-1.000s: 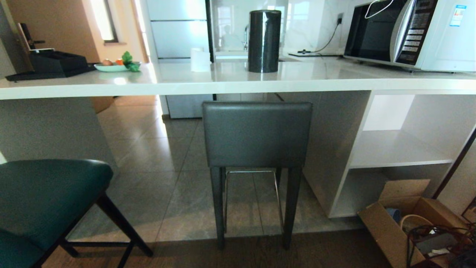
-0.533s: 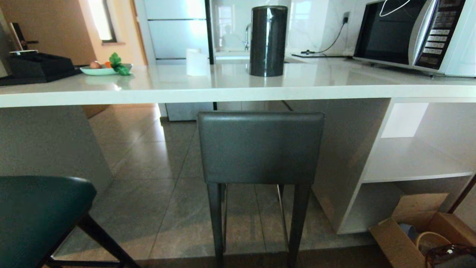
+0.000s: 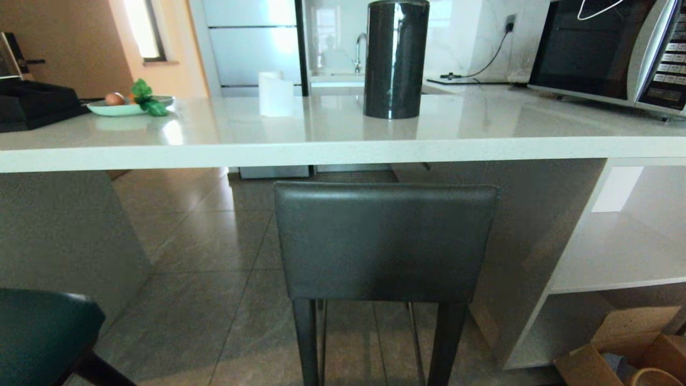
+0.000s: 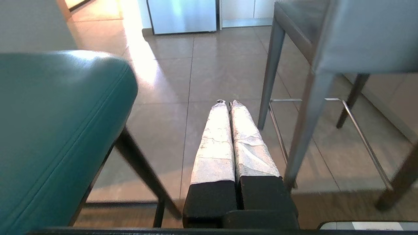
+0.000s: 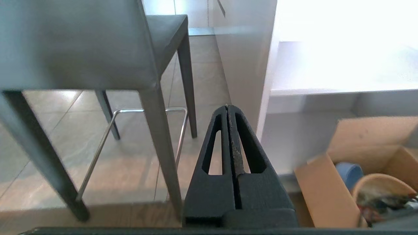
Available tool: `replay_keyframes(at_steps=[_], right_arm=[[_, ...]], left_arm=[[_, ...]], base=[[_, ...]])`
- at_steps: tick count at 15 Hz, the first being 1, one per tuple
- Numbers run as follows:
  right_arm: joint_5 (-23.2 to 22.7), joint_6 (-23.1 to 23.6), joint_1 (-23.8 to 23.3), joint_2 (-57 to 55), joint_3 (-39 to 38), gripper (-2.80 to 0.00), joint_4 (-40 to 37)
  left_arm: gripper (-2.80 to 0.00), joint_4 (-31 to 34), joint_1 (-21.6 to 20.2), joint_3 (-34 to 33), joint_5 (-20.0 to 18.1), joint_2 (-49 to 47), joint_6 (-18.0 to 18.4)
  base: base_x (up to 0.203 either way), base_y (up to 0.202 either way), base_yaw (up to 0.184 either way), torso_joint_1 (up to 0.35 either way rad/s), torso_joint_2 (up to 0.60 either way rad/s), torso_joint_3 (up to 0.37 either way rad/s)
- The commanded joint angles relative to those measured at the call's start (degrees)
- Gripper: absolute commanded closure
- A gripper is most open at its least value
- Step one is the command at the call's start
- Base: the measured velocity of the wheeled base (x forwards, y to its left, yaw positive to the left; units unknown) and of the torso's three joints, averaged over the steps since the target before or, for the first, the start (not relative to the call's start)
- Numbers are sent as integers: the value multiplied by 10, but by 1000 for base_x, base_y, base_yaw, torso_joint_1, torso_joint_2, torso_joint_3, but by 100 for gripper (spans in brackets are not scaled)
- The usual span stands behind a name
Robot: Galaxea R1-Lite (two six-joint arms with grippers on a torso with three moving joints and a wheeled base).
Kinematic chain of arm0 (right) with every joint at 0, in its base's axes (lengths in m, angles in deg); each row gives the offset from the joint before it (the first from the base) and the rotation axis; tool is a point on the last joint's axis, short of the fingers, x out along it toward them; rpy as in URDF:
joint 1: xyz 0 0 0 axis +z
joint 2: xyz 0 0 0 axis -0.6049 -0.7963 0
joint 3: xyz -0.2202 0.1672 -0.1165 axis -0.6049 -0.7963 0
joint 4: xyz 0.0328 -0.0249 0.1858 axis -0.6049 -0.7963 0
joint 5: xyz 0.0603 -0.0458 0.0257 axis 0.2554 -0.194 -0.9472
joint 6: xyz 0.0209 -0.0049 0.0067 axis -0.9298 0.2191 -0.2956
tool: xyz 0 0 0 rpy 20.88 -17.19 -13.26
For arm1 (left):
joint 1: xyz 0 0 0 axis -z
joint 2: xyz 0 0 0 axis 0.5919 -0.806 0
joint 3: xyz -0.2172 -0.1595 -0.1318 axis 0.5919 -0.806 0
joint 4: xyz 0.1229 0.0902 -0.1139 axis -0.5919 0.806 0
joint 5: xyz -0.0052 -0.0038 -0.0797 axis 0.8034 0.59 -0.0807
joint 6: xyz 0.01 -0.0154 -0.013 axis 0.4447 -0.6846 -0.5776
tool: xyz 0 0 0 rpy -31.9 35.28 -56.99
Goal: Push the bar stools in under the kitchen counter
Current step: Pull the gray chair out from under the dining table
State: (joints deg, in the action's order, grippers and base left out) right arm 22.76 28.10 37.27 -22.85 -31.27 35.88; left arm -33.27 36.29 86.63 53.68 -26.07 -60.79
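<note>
In the head view, the dark grey stool (image 3: 383, 241) with a rectangular back is seen before the white kitchen counter (image 3: 321, 153), its backrest just below the slab edge, and the teal stool (image 3: 43, 335) is found low at the left. In the left wrist view, the left gripper (image 4: 228, 103) is pressed together, empty, between both stools. In the right wrist view, the right gripper (image 5: 227, 107) is also closed on nothing, beside the grey stool's legs

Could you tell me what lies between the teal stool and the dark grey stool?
In the left wrist view, the shut left hand sits between the teal stool and dark grey stool, over bare floor tiles.
</note>
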Motion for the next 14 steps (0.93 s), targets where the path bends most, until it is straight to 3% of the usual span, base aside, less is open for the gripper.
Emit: replay_keyframes(at_steps=[1, 7, 14], right_arm=[[0, 0, 0, -1, -3, 0, 1], [0, 0, 0, -1, -3, 0, 1], [0, -1, 0, -1, -3, 0, 1]], left_arm=[[0, 0, 0, 0, 0, -1, 0], [0, 0, 0, 0, 0, -1, -1], [0, 0, 0, 0, 0, -1, -1]], base=[[192, 0, 2, 2, 2, 2], [188, 0, 0, 4, 4, 0], [9, 0, 0, 2, 0, 1]])
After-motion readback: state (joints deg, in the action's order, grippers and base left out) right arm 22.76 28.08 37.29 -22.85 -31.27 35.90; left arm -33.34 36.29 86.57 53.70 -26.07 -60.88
